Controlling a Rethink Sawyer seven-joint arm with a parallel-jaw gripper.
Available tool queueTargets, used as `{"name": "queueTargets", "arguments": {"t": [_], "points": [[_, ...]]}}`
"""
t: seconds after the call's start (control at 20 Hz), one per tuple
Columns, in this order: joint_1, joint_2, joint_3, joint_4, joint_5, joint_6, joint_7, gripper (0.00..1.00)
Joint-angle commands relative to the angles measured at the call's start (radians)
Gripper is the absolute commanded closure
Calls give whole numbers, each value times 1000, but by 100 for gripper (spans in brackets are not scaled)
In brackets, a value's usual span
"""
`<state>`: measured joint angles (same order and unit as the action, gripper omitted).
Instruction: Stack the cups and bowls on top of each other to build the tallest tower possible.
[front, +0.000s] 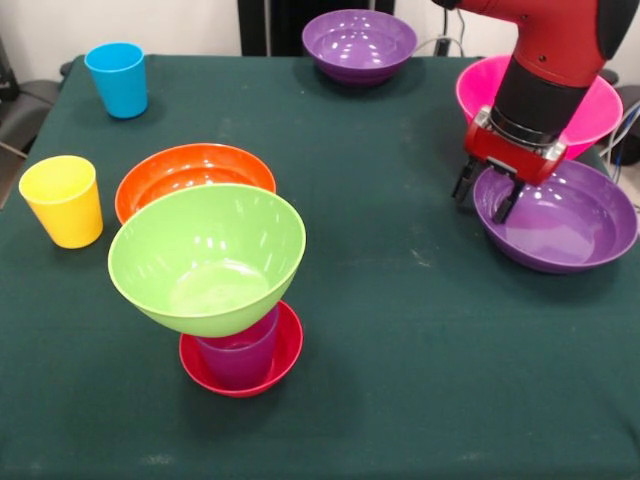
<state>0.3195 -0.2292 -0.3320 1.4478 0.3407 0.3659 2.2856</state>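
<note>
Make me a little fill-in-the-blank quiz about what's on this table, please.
1. The green bowl rests tilted on a ____ cup inside the red bowl.
2. The gripper hangs at the rim of a ____ bowl.
3. The yellow cup stands ____ the table.
4. Behind the green bowl sits an ____ bowl.

Missing words: purple; purple; on; orange

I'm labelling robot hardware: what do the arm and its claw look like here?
The arm has a glossy red shell, then a black cylindrical wrist section. Below it sits a red block with small silver fittings, ending in the claw, which has two short dark fingers.
</note>
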Motion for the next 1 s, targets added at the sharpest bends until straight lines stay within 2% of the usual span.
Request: {"name": "queueTargets", "arguments": {"t": [0.05, 1.0], "points": [[17, 38, 73, 18, 45, -45, 210, 0], [8, 26, 73, 24, 48, -36, 182, 0]]}}
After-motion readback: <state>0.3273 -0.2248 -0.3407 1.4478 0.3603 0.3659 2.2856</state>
